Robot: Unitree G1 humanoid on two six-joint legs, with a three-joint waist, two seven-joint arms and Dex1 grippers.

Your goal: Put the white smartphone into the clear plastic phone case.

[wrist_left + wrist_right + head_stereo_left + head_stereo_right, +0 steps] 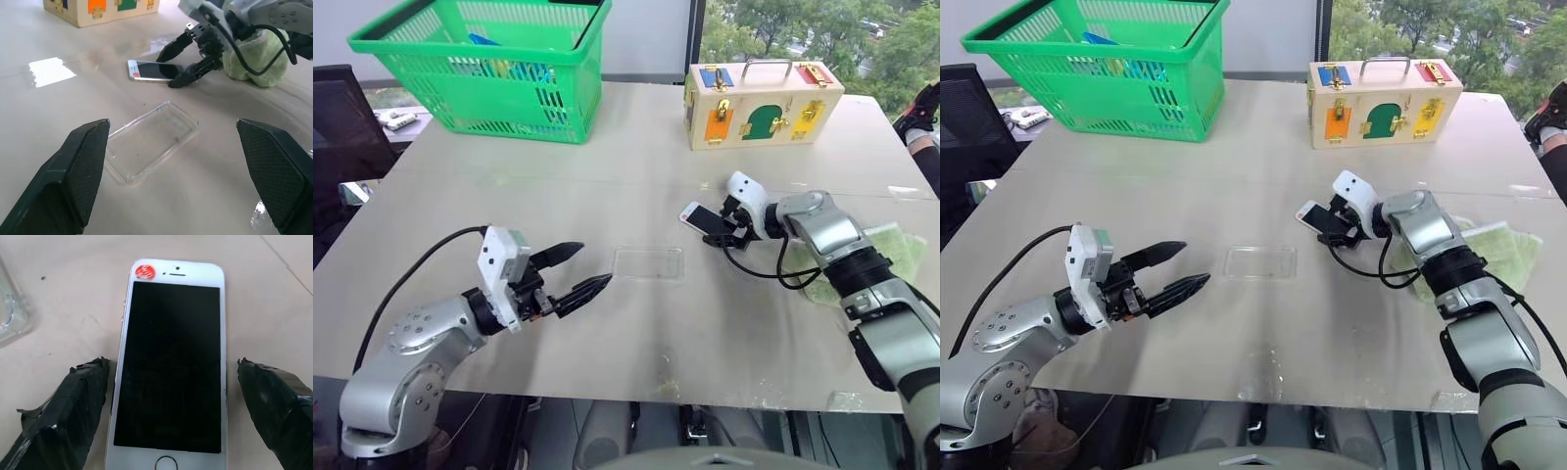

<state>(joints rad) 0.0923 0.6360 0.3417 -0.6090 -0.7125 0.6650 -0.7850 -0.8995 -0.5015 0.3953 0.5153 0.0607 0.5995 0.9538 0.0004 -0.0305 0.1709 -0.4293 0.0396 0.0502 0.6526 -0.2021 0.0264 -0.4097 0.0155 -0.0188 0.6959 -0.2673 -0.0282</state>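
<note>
I am holding my right claw wide open around the white smartphone, right of centre on the table, not yet gripping. My left claw is waiting open beside the empty clear plastic phone case at centre; insertion remains.

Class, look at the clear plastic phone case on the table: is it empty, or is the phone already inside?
Empty. The clear plastic phone case shows only bare table through it, and the white smartphone lies apart on the table.
</note>
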